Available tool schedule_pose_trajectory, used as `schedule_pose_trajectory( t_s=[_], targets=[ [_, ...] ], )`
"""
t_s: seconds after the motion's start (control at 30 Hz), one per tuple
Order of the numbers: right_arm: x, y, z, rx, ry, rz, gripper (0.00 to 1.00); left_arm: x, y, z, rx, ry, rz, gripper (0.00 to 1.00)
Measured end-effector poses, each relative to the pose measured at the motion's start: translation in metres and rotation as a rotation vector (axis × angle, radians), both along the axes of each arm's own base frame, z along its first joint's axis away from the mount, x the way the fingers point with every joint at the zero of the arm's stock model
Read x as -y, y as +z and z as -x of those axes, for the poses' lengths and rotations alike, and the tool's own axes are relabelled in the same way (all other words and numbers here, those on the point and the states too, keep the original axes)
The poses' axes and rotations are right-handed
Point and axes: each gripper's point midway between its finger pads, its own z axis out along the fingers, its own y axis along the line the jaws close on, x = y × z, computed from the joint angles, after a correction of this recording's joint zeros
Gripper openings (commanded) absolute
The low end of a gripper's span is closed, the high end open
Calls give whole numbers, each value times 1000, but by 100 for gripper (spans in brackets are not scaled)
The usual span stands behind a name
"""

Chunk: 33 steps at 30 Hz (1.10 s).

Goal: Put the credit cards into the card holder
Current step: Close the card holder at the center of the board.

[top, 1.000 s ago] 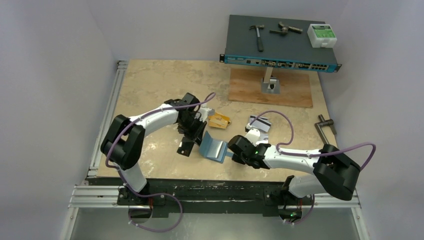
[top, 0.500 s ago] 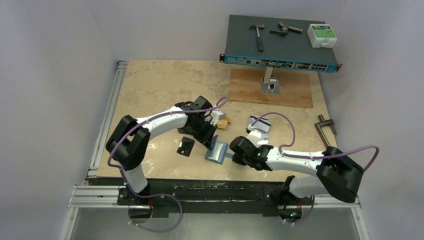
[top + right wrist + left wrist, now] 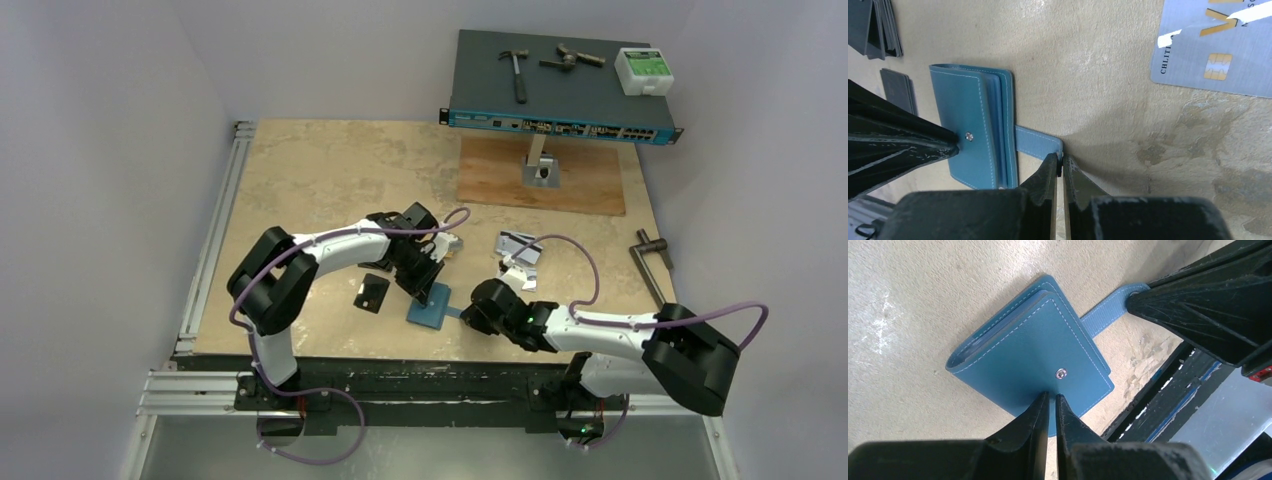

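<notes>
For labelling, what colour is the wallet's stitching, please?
White, on the teal leather wallet; clearest in left wrist view.

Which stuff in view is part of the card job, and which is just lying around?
Job: card holder, black cards, silver cards.
Lying about: network switch, hammer, white box, wooden board, metal handle.
</notes>
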Motion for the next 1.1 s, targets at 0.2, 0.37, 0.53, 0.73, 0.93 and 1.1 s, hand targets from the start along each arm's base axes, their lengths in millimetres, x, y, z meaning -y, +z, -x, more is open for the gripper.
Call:
schedule_pose_trajectory(
  t_s=[0.2,0.37,0.53,0.73,0.93,1.1],
  targets=[
    [0,0,-1,-2,-14,-65,0,3,-5,2,59,-51,-30,12],
    [1,1,-2,-15,-24,-99,11,5,-7,3,96,-81,-47,12],
    [7,4,-5,-24,-42,-110,27,7,-9,3,118,-90,-58,12],
    [21,7,-8,-25,-71,-92,24,7,-9,2,121,-89,-60,12],
    [29,6,-11,-34,-83,-77,16,7,-9,2,121,-89,-59,12],
    [28,4,-11,-49,-68,-71,19,7,-9,2,121,-89,-59,11]
  ],
)
